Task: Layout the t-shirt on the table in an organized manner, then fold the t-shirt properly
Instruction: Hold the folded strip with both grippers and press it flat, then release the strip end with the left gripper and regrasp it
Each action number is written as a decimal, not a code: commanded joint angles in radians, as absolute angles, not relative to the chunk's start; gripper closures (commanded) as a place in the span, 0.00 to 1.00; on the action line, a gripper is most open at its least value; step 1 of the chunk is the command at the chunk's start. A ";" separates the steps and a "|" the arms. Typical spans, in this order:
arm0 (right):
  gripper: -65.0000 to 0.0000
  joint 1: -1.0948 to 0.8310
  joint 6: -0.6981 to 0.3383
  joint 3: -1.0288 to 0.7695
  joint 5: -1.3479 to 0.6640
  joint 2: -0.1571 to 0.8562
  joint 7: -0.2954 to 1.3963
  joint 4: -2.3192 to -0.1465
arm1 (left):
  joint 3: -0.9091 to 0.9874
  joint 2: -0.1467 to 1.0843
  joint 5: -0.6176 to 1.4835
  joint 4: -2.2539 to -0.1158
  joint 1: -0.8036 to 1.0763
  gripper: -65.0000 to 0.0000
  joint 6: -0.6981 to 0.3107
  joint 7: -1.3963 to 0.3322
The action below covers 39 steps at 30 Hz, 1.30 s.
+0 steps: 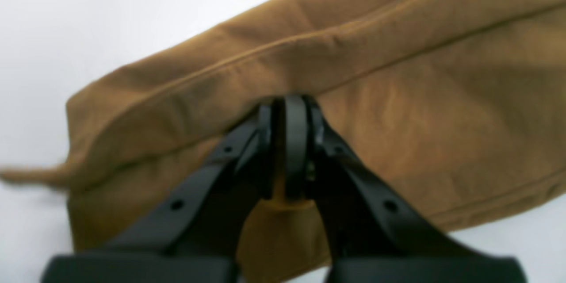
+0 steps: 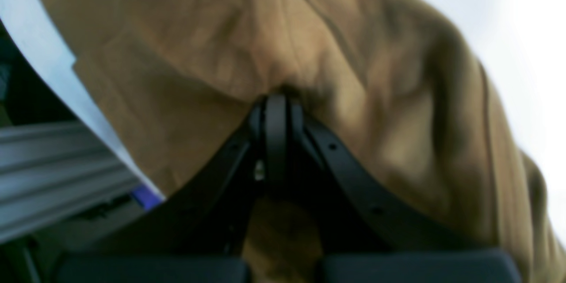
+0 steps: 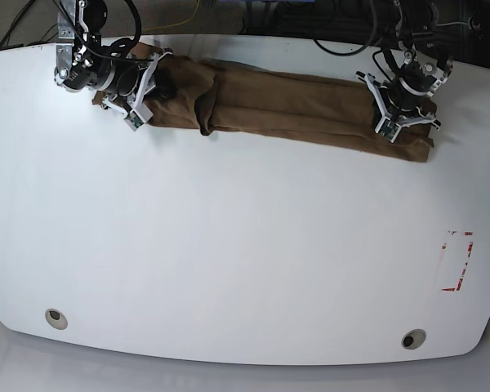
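Both sets of jaws are clamped on the wrinkly tan-brown cotton t-shirt (image 3: 278, 106): left gripper (image 3: 404, 110) at one end, right gripper (image 3: 135, 86) at the other. It's stretched lengthwise between them along the glossy white table's (image 3: 229, 245) far edge.

The table (image 3: 229, 245) was a glossy white top with rounded edges. The t-shirt (image 3: 286, 110) lay on it as a long bunched strip at 12 o'clock. Two round grey holes (image 3: 55, 318) sat at 7 to 8 o'clock and 5 o'clock; a red dashed rectangle (image 3: 458, 261) was at 3 to 4 o'clock.
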State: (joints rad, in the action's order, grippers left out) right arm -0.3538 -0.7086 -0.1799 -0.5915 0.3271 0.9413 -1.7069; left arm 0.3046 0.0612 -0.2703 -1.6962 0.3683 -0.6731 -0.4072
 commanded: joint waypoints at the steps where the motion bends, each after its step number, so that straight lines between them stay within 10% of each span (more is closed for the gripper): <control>1: 0.99 -0.326 -0.698 -0.180 -0.555 0.361 0.934 -1.653 | 0.298 0.059 -0.338 -1.643 0.364 0.96 -0.698 -0.512; 27: 0.99 -0.101 -0.698 -0.117 -0.555 0.438 0.908 -1.500 | 0.265 0.058 -0.337 -1.753 0.298 0.96 -0.698 -0.519; 39: 0.99 -0.090 -0.698 -0.114 -0.555 0.430 0.908 -1.500 | 0.335 0.056 -0.329 -1.853 0.260 0.39 -0.698 -0.582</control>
State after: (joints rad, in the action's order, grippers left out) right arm -0.0978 -0.7074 -0.1108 -0.5800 0.4160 0.8906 -1.4948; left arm 0.3107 0.0494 -0.3363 -1.8252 0.2825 -0.7074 -0.5945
